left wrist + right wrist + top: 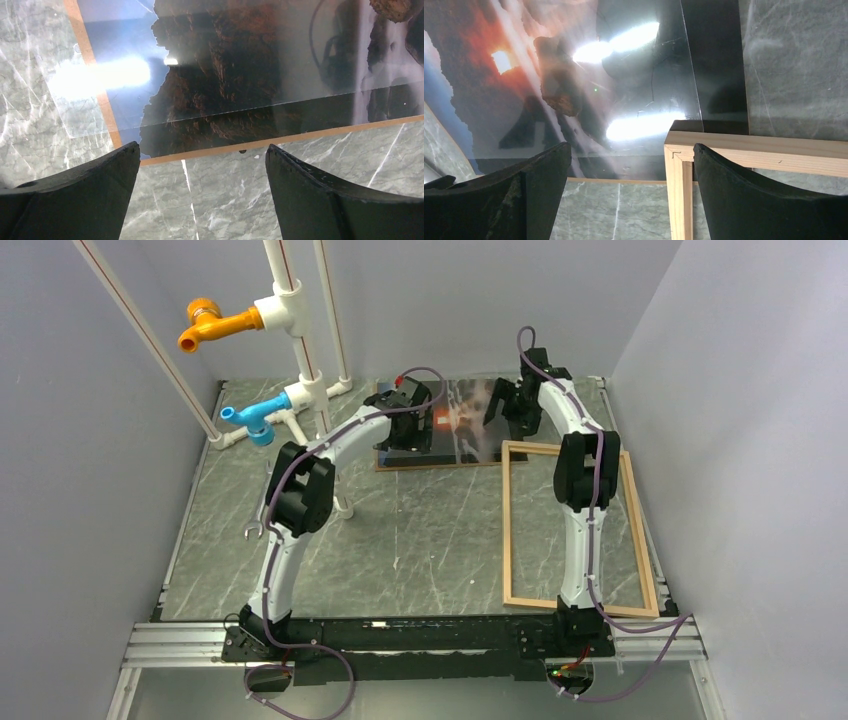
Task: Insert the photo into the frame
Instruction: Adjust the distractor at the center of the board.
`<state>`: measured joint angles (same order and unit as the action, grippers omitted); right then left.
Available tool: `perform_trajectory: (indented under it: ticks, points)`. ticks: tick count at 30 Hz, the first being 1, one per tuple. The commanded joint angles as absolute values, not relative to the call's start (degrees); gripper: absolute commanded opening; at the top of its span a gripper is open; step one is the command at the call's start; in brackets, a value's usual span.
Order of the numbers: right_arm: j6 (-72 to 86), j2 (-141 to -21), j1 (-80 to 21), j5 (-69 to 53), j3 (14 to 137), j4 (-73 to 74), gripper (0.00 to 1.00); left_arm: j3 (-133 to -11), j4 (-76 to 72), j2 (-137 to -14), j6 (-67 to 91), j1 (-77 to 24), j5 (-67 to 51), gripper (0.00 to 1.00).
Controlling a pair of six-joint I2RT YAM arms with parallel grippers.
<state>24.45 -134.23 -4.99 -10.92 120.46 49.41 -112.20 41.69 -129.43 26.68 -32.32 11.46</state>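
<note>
We start with the grey marbled desk, which carries everything. The frame lies flat at the right of the top view, its long axis running from top to bottom of the picture. The photo lies face up at the upper centre on a brown backing board, its long axis running left to right, so we judge it needs a quarter turn as well as a shift toward the lower right. Its lower right corner meets the frame's upper left corner, and we cannot tell whether they overlap.

Both arms reach over the photo. The right gripper hangs over the photo's right edge by that frame corner, nearer the frame, with its jaws spread wide and nothing between them. The left gripper is over the photo's left part, likewise released and empty.

We find no brand, label or legible writing.
</note>
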Motion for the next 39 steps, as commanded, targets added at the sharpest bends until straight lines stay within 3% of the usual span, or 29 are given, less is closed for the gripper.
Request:
perform_trajectory:
  ticks: [1, 13, 26, 39]
  points:
    - [24.15, -135.95, -3.77, -12.15, 122.3, 48.23, 0.94, -115.36, 44.02, -130.95, 27.32, -29.95, 12.35, 0.98]
    - [23.3, -141.08, -2.65, -12.61, 125.34, 50.06, 0.94, -117.1, 48.32, -134.51, 29.0, -27.39, 12.6, 0.97]
    - [21.57, -128.64, -3.58, -11.75, 110.22, 46.32, 0.94, -116.69, 47.63, -134.69, 28.51, -25.88, 10.65, 0.97]
    - [21.83, -132.68, -4.38, -10.71, 114.92, 46.58, 0.94, -113.07, 44.17, -134.54, 30.96, -23.37, 7.66, 0.94]
